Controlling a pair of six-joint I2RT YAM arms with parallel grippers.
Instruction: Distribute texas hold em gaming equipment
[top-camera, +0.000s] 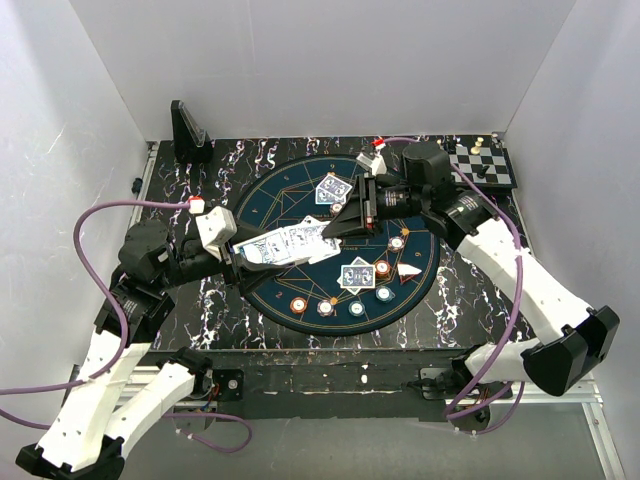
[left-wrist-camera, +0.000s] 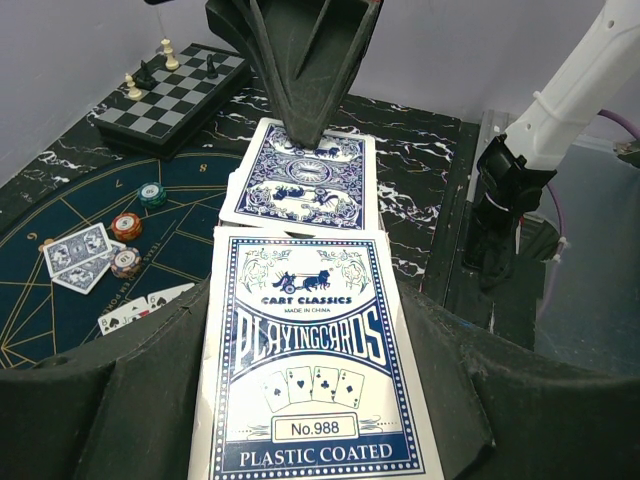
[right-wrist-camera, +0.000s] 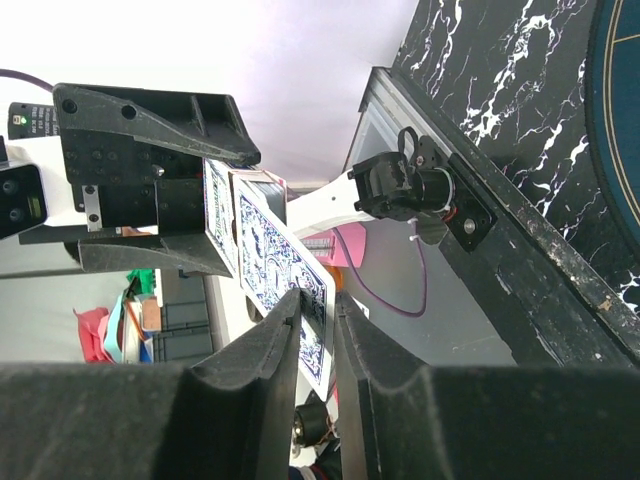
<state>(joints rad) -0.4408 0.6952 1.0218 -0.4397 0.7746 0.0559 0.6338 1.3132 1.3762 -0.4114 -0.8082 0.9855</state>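
Table (top-camera: 230, 165), black with white marbled veins, carries a round dark-blue mat (top-camera: 290, 190) at centre frame. Only the left wrist view shows the glossy printed face of the deck (left-wrist-camera: 310, 380) clamped in the left gripper (left-wrist-camera: 305, 300), lower centre; the right gripper (left-wrist-camera: 300, 135), closed narrow, pinches a flat blue-backed card (left-wrist-camera: 305, 190) above it. Striped round chips (left-wrist-camera: 126, 226) lie left.

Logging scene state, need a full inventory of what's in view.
card box: 1, blue-white, in left gripper
drawn card: 1, blue back, in right gripper
dealt cards: 2 pairs, blue backs, on mat
chips: about 6, orange, teal, white, mat's near-right part
mat: 1, dark blue, central
chessboard: 1, black-white, far right corner
stand: 1, black, far left corner
left gripper: 1, black, shut on card box
right gripper: 1, black, shut on drawn card
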